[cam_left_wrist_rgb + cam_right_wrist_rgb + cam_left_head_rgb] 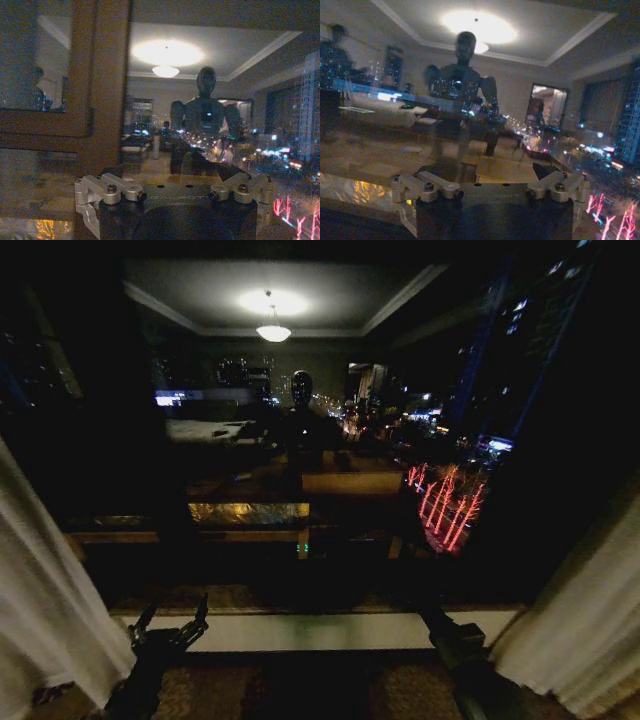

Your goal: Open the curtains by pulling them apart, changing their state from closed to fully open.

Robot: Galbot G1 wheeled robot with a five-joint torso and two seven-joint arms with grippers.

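Observation:
The curtains stand drawn apart in the head view. The left panel (pixel 40 590) is bunched at the left edge and the right panel (pixel 590 620) at the right edge, with dark window glass (pixel 320 440) bare between them. My left gripper (pixel 170 622) is low by the sill, just right of the left panel, open and holding nothing. My right gripper (pixel 437 625) is low at the right, a little left of the right panel, open and clear of the fabric. Neither gripper touches a curtain.
A pale window sill (pixel 320 630) runs across in front of both arms. The glass mirrors the room, a ceiling lamp (pixel 273 332) and my own torso (pixel 302 390). A brown wooden window frame (pixel 105 85) stands close ahead of the left wrist.

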